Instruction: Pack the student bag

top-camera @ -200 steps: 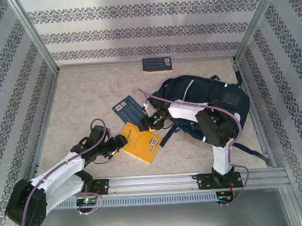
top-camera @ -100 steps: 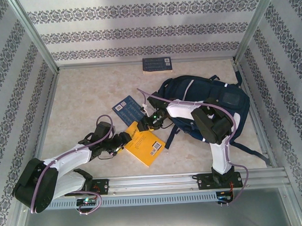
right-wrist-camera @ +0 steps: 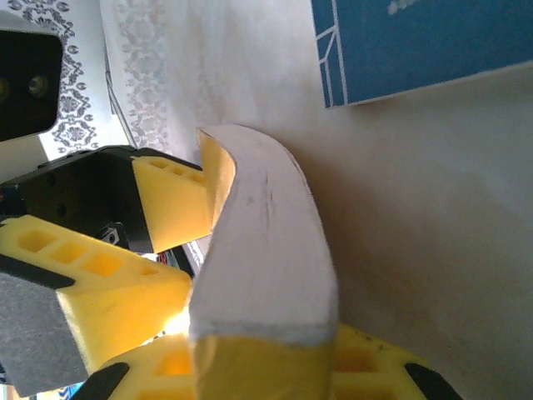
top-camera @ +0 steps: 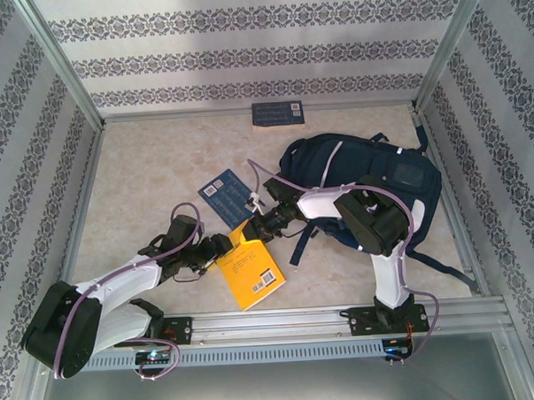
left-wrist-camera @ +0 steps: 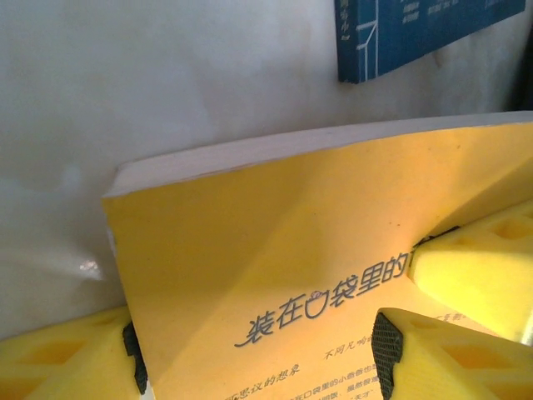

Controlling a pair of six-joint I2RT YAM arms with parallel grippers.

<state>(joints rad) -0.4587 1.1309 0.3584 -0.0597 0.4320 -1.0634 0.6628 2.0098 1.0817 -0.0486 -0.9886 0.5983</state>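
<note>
The left jaws are open and the right jaws clench the bowed yellow book [top-camera: 252, 271]. The student bag [top-camera: 399, 169] lies right on the surface [top-camera: 142, 179], its near side hidden behind the right arm [top-camera: 374, 220], opening indiscernible.

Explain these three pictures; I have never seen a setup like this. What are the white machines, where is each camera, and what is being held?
A left arm and a right arm, both white robots, are bolted at the near edge of a table. The wide picture looks down from above and behind them; the other two come from a camera on each wrist. On the table lie a navy student bag, a blue book left of it, another blue book at the far edge, and a yellow book. The left tool is open and the right tool grips the yellow book's far end; the right wrist picture shows its pages bent.
</note>
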